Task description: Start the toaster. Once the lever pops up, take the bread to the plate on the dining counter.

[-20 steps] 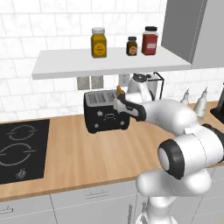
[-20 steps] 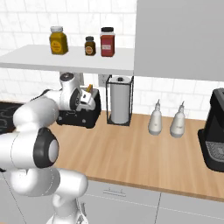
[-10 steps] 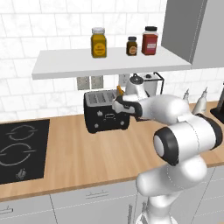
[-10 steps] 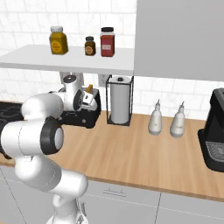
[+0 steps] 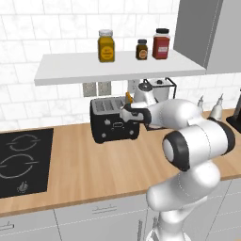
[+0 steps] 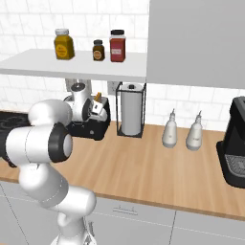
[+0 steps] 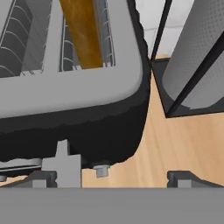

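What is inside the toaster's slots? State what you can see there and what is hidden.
The bread stands in one slot of the toaster, its crust edge showing. Another slot shows bare wire guides. The slice's lower part is hidden.

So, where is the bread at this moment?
The bread stands upright in a slot of the toaster, at the toaster's end nearest the paper towel holder; in the left base view its crust pokes out.

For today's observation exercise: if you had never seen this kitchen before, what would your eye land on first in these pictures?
First, the big white arm bent over the wooden worktop, its open gripper at the front right of the black toaster. Next, the bread, standing orange-brown in a toaster slot. Then three jars on the white shelf above.
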Controlling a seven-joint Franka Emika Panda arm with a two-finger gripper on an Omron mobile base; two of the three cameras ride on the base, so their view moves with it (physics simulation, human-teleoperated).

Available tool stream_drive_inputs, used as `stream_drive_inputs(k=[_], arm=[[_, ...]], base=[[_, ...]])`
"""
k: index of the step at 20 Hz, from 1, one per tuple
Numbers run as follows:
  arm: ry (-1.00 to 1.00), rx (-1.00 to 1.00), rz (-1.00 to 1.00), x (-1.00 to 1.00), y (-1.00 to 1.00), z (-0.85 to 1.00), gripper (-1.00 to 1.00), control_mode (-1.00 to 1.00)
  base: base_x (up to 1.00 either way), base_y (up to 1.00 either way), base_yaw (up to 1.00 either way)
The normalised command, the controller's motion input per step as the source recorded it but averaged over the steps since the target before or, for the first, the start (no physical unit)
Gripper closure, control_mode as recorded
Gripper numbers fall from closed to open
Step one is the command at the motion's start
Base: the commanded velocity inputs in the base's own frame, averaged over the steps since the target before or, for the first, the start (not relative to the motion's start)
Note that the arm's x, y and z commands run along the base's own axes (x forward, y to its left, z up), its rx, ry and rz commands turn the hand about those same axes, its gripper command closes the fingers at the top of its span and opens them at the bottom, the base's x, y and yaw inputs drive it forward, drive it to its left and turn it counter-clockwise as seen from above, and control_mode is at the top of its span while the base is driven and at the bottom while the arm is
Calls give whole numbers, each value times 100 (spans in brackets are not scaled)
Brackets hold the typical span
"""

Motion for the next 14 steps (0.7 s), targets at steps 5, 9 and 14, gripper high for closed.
stream_drive_inputs(k=[5, 9, 14], arm=[[0, 0, -2, 10, 0, -13, -100, -100], [-2, 0, -2, 10, 0, -8, -100, -100], [-2, 0, -3, 1, 0, -14, -100, -100]], base=[[0, 0, 0], [0, 0, 0], [0, 0, 0]])
